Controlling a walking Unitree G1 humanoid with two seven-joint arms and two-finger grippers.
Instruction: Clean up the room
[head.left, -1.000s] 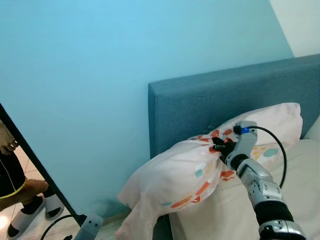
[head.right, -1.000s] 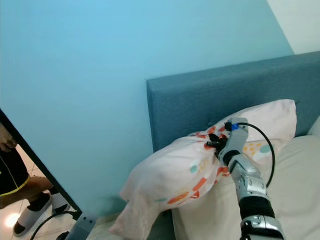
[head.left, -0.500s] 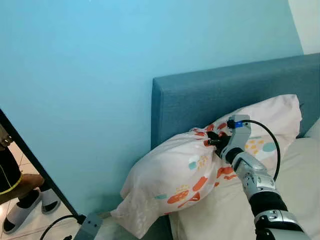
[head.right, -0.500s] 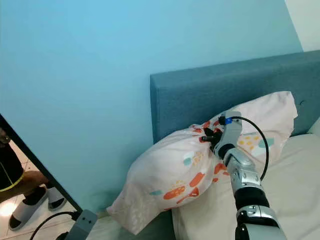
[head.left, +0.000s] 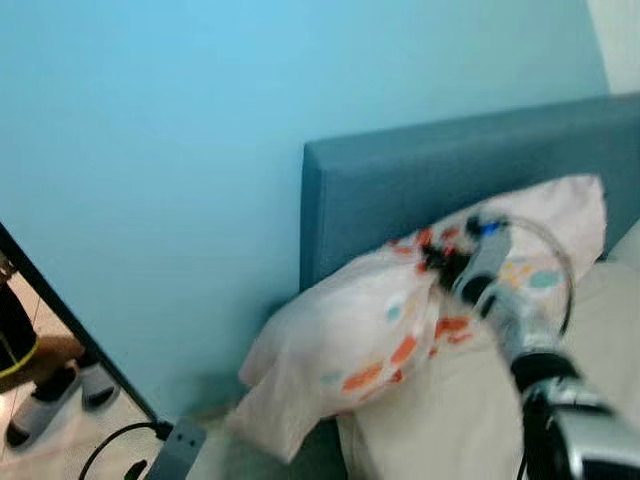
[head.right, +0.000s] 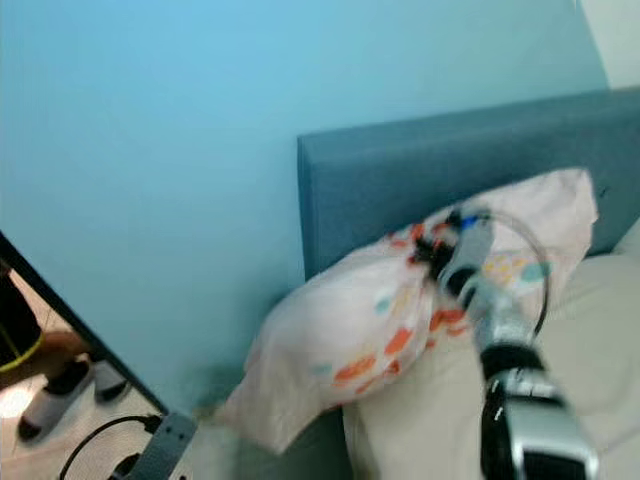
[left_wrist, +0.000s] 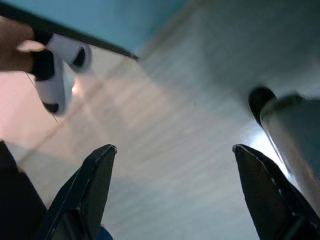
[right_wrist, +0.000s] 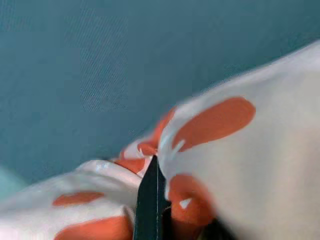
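Against the headboard (head.left: 420, 180), the right claw (head.left: 447, 262) pinches the pillow (head.left: 350, 340); overhanging left, thin fabric could slip, dropping it.

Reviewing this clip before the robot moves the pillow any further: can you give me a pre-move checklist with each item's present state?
1. Right gripper shut on pillow fabric: ok, fingers pinch the cloth.
2. Pillow fully on the bed: not ok, one end overhangs the bed's edge.
3. Pillow near headboard: ok.
4. Left gripper free: ok, open above the floor.
5. Person's feet apart from the arms: ok.
6. Image sharpness: not ok, head views blurred.
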